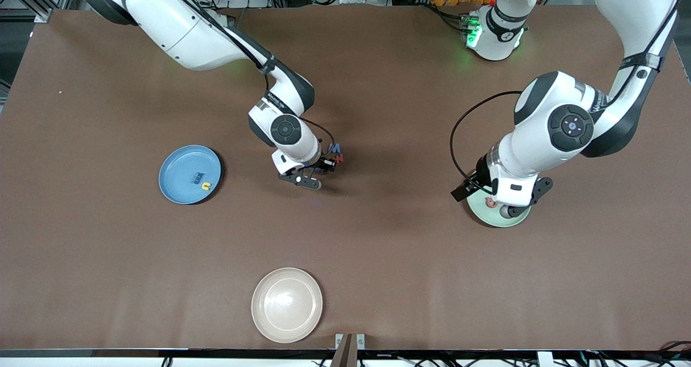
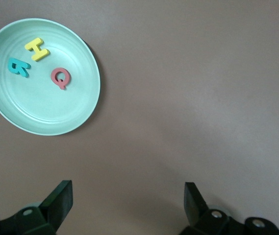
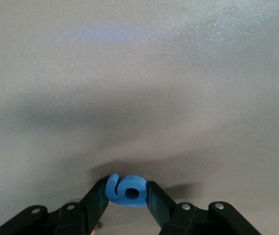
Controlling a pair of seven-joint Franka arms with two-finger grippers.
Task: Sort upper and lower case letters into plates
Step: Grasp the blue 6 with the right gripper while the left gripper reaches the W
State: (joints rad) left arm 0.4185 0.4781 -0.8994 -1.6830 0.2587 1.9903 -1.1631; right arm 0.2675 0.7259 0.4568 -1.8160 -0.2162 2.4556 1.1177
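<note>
My right gripper [image 1: 314, 182] [image 3: 127, 190] is shut on a small blue letter [image 3: 128, 190], low over the bare table mid-way between the two arms' ends. Beside it on the table lie a blue letter [image 1: 335, 149] and a red one [image 1: 339, 158]. The light blue plate [image 1: 178, 164], toward the right arm's end, holds a blue letter [image 1: 195, 178] and a yellow one [image 1: 205, 185]. My left gripper [image 1: 505, 210] [image 2: 128, 193] hangs open and empty over the mint green plate [image 1: 487, 219] [image 2: 46, 107], which holds a yellow H [image 2: 37, 49], a teal letter [image 2: 19, 66] and a red Q [image 2: 61, 77].
A cream-white glossy plate [image 1: 286, 304] lies near the table edge closest to the front camera. The brown tabletop [image 1: 410, 280] runs wide between the plates.
</note>
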